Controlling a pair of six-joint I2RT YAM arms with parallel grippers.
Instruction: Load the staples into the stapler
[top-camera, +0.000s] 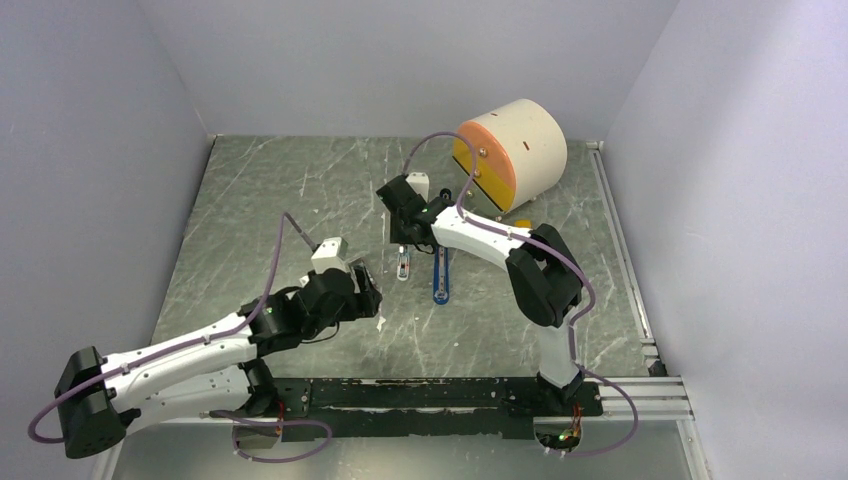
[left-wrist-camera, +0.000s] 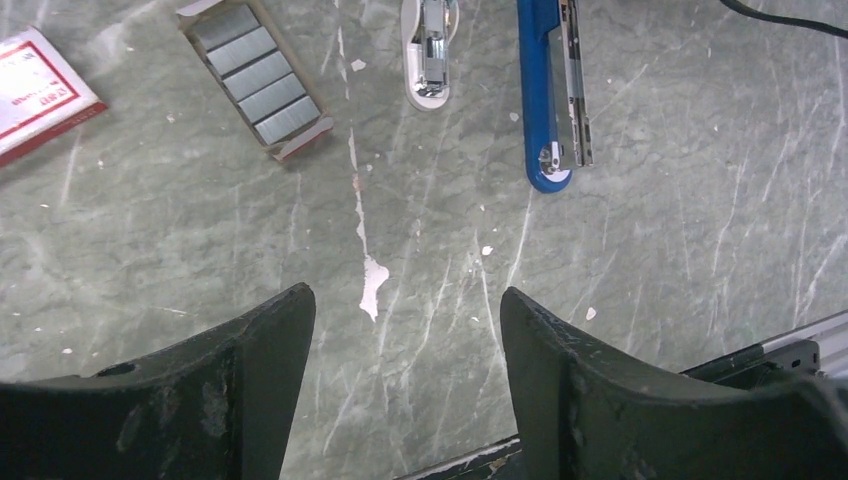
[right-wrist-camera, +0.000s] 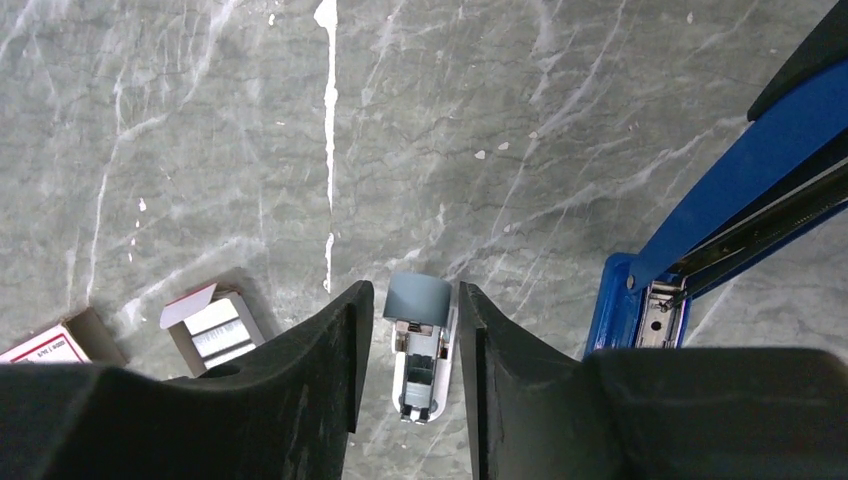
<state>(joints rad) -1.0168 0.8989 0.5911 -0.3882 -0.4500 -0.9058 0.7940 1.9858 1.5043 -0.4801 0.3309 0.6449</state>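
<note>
The bright-blue stapler (top-camera: 440, 278) lies near the middle of the desk (top-camera: 290, 190), running near to far, with its metal channel exposed beside the blue arm. Just left of it, not touching, lies a small white and pale-blue piece (left-wrist-camera: 427, 55). Further left the staples (left-wrist-camera: 255, 75) sit as grey ribbed strips in an open cardboard tray (left-wrist-camera: 303, 140), with a red-and-white box (left-wrist-camera: 35, 90) beyond them. The left tool (left-wrist-camera: 405, 300) hovers over bare desk nearer than these, its jaws spread wide and holding nothing. The right tool (right-wrist-camera: 413, 295) has its jaws parted narrowly, with the white piece showing in the gap on the desk. A cream drum (top-camera: 525, 145) stands far right.
</note>
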